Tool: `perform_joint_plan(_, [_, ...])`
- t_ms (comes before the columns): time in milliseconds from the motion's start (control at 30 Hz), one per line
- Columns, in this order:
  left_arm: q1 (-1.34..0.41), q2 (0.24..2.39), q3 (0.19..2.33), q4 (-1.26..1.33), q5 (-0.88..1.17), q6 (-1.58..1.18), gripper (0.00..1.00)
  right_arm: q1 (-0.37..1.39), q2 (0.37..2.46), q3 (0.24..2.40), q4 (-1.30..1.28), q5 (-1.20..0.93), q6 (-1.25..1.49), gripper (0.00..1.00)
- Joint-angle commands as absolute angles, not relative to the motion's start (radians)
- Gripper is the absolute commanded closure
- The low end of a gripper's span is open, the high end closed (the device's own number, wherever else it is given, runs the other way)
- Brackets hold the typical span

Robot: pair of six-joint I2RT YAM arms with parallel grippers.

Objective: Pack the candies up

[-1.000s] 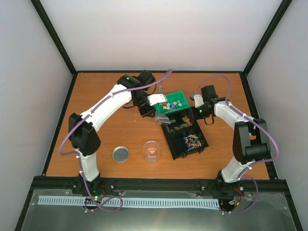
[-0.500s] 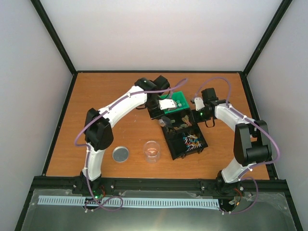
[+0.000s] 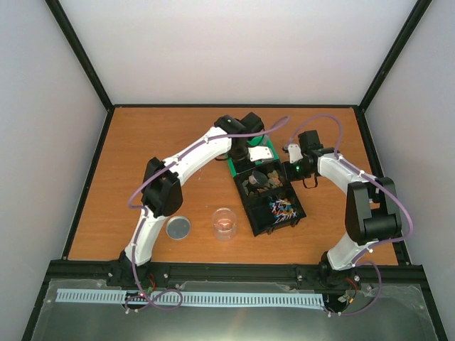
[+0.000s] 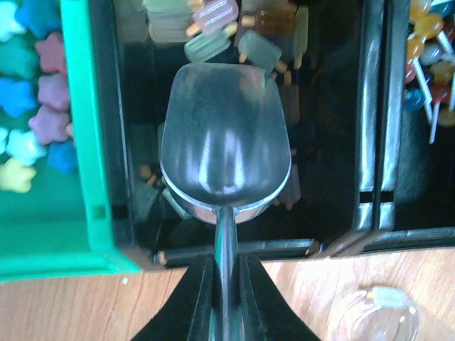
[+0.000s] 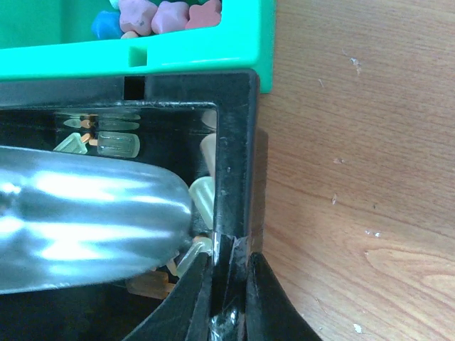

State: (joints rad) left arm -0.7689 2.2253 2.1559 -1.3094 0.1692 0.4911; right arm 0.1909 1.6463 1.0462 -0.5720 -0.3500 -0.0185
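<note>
The candies (image 4: 35,92) are small star-shaped pieces in pink, blue, green and yellow, lying in a green bin (image 4: 78,142); they also show at the top of the right wrist view (image 5: 163,14). My left gripper (image 4: 226,266) is shut on the handle of a metal scoop (image 4: 226,135). The scoop's bowl is empty and hangs over the black tray's compartment of pale lolly-shaped sweets, beside the green bin. My right gripper (image 5: 229,266) is shut on the black tray's wall (image 5: 234,142). From above, my left arm hides most of the green bin (image 3: 234,168).
The black tray (image 3: 245,206) also holds round coloured lollipops (image 3: 283,208) in its near compartment. A clear jar (image 3: 225,222) and a round metal lid (image 3: 178,227) stand on the wooden table in front of the tray.
My left arm has swung to the right, carrying the scoop from the black tray's far left corner to over its far compartment. The right arm has barely moved.
</note>
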Motion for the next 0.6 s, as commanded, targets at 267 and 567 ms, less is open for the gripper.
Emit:
perform_joint_plan(267, [-0.778, 2.316, 1.959, -1.051, 0.355, 0.343, 0.99, 0.225, 1.657, 1.011, -0.517, -0.410, -0.009, 0.97])
perform_joint_plan(567, [-0.773, 2.238, 1.765, -0.693, 0.451, 0.257, 0.99, 0.228, 1.646, 0.997, -0.518, -0.426, -0.019, 0.97])
